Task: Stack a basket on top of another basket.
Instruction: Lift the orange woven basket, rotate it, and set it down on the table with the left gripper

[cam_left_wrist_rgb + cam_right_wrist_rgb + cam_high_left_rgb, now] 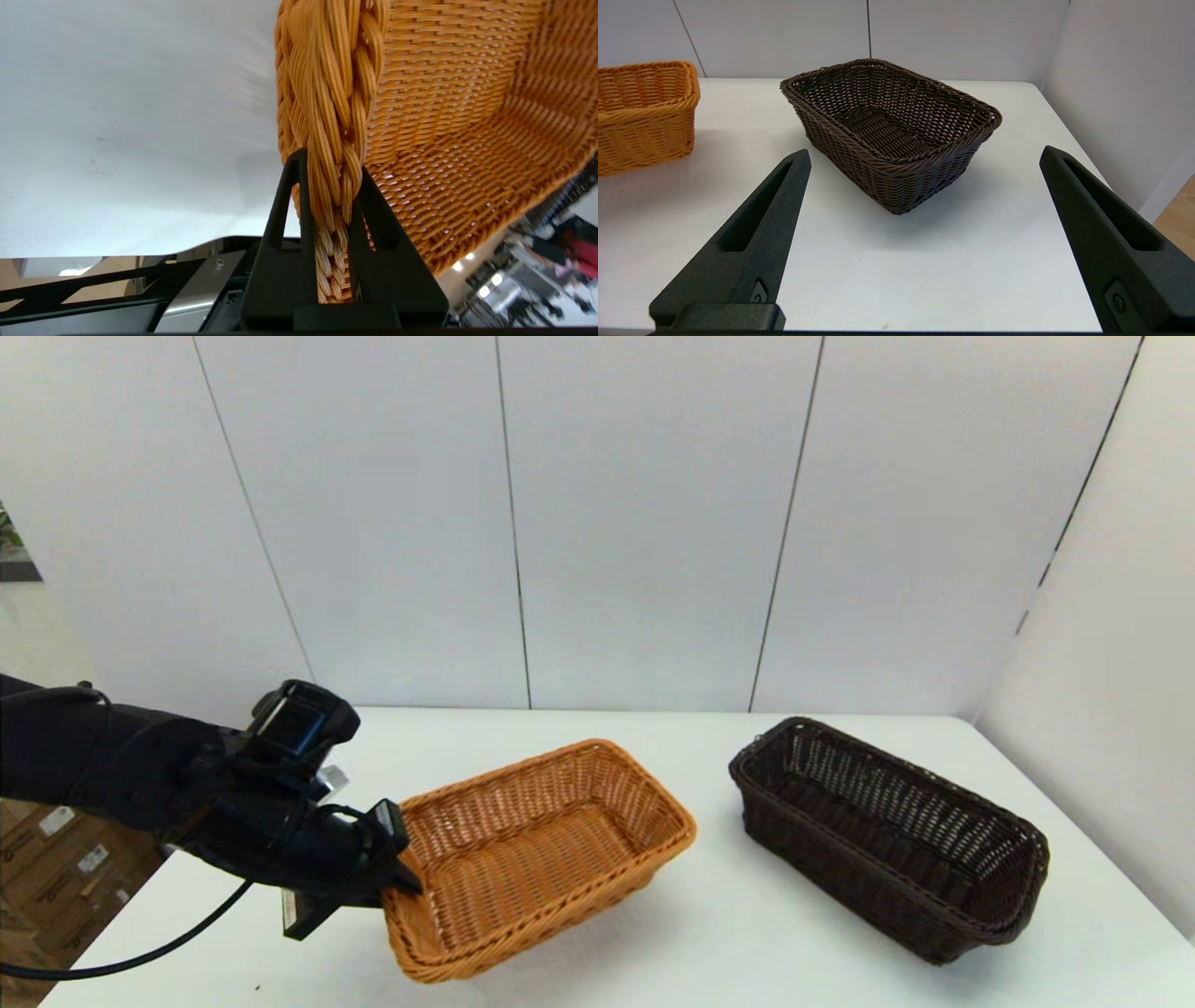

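Two baskets on my white desk [709, 943]: left end effector [403, 875] clenched on the orange-tan basket's [541, 854] near-left rim; dark brown basket [887, 835] well apart to its right, long axis slanting away; right end effector [924, 242] released, facing it.

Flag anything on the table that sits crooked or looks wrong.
The orange-tan basket is tilted: the left gripper pinches its braided rim and that end is lifted off the table. The dark brown basket sits flat, untouched.
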Motion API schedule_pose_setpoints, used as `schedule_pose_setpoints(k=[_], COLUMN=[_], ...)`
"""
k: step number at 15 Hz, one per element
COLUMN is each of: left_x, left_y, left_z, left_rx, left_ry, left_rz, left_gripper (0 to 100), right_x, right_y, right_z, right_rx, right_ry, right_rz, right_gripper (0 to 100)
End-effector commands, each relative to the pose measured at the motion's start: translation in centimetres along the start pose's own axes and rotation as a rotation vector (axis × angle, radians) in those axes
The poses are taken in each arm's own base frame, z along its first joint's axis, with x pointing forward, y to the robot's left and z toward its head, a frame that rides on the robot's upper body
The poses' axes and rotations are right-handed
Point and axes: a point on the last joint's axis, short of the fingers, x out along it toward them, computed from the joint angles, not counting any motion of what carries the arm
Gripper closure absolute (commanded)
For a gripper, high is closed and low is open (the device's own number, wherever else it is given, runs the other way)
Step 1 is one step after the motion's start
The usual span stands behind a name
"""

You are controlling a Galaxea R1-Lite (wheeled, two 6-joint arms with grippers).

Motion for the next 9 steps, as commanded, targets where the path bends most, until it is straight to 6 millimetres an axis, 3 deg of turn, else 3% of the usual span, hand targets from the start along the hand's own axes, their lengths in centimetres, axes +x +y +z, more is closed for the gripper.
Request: schedule_pose_setpoints(k=[1,9], left_x=[0.0,0.0], left_y=[0.6,2.3], left_z=[-0.5,-0.4], left_rx=[0.061,0.301], left_ry=[0.048,0.135], left_rz=[-0.027,-0.068], left_gripper=[100,100], right_x=[0.0,0.0], right_y=[0.0,0.0], right_z=[0.0,0.0], right_rx=[0.0,0.0], right_ry=[0.0,0.0], right_rz=[0.0,0.0], right_gripper=[0,0])
